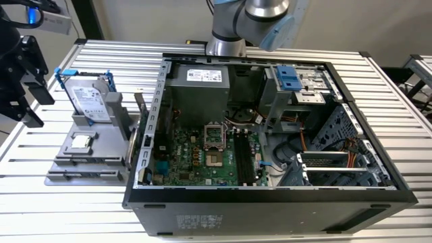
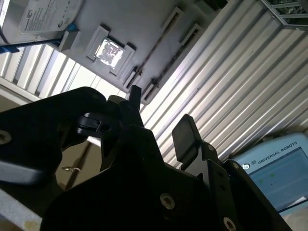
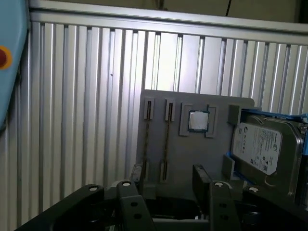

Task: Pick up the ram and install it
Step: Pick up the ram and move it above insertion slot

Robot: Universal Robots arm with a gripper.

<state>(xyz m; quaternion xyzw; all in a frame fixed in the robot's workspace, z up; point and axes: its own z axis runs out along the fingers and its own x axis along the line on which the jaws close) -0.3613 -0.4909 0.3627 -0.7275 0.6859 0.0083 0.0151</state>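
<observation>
The gripper point(image 3: 171, 190) is empty, with its fingers point(image 3: 202, 180) spread, near the gray holder point(image 3: 192, 159). The ram point(image 3: 166, 139) stands on edge in a slot there. I think a crooked approach could knock this thin stick or catch the second stick point(image 3: 146, 139) beside it.

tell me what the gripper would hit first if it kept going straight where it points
Likely the grey holder tray, about where the ram stands on edge in its slots. The open gripper aims there, though depth is unclear.
</observation>
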